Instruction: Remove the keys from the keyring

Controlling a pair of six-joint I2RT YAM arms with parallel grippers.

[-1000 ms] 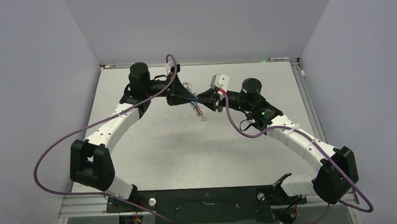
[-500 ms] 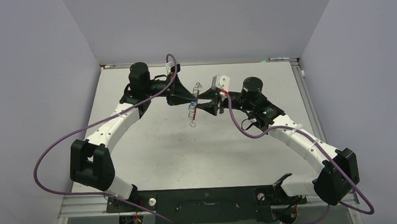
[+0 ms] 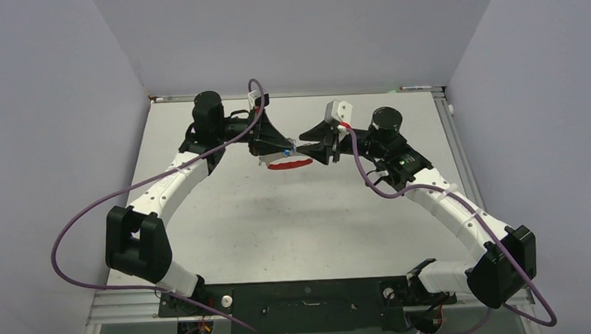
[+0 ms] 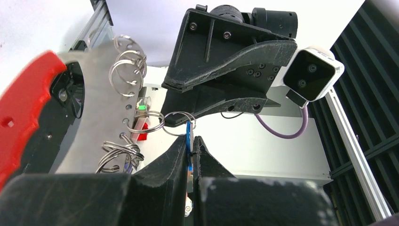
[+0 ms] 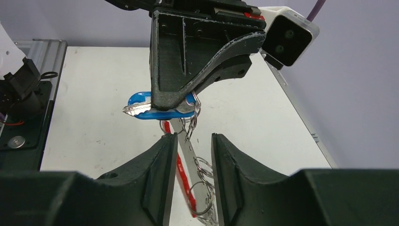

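Note:
My left gripper (image 3: 281, 146) is shut on the blue-headed key (image 4: 189, 134), seen edge-on between its tips (image 4: 191, 139). The key (image 5: 141, 107) hangs on a wire loop of the keyring. The keyring (image 3: 290, 164), a red arc band with a silver plate (image 4: 101, 94) and a row of wire loops, dangles from that key above the table. My right gripper (image 3: 308, 147) faces the left one and is open. The keyring's plate (image 5: 188, 153) hangs below its jaws (image 5: 193, 139), touching neither finger as far as I can see.
The white table (image 3: 280, 228) lies below both grippers. Grey walls enclose it on three sides. An aluminium rail (image 3: 447, 115) runs along the right edge. Purple cables loop beside both arms.
The right gripper has moved back to the right and up. The keyring has swung from hanging on edge between the grippers to showing its red arc below them. The left gripper has held still.

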